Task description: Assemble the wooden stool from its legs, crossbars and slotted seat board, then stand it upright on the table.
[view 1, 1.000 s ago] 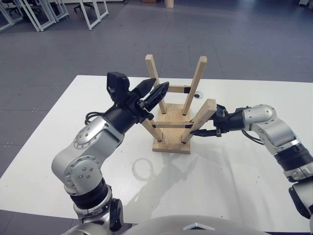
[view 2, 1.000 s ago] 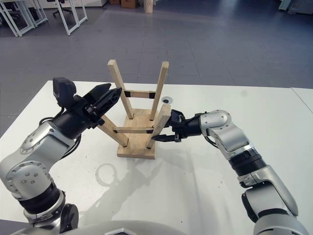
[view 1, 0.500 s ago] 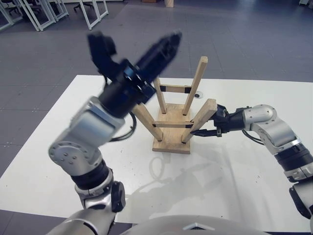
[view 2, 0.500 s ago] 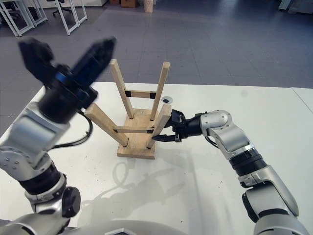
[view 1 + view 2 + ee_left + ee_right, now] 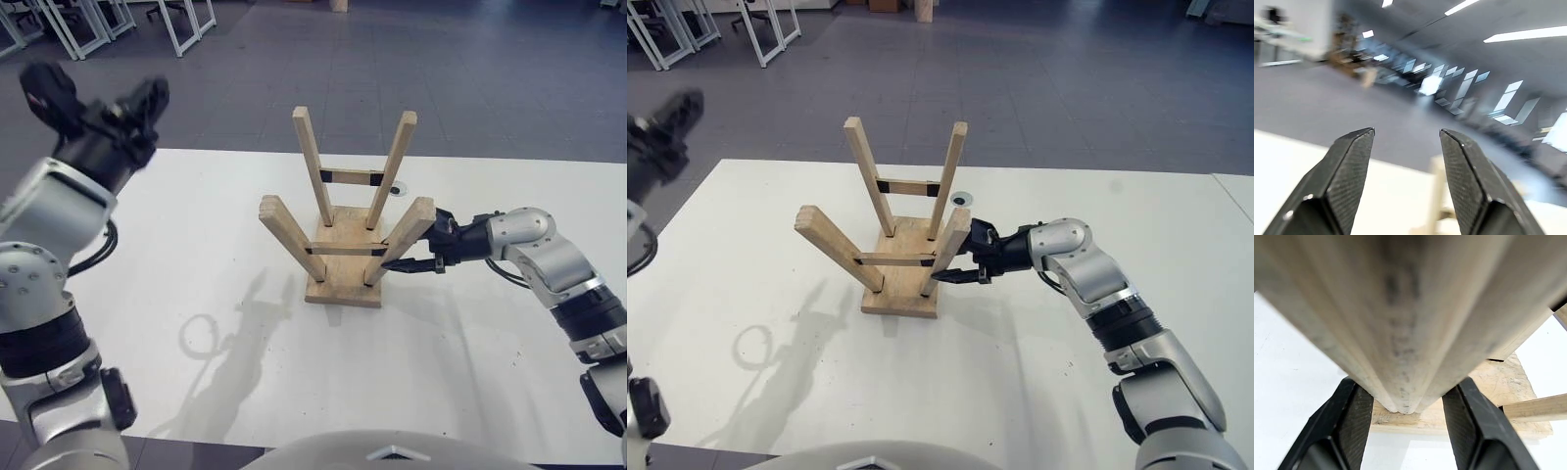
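While the stool [image 5: 343, 235] sits upside down mid-surface [image 5: 196, 225], seat board [image 5: 343, 291] flat and four legs pointing up with crossbars [image 5: 343, 249] joined between them, assembly looks complete and the step in hand is turning it over. The right gripper [image 5: 409, 253] is clamped around the near right leg [image 5: 404, 235]. The left gripper [image 5: 1405, 131] hangs high off to the left, spread and holding nothing. It would likely need to take the opposite leg so both arms can tip the stool onto its feet.
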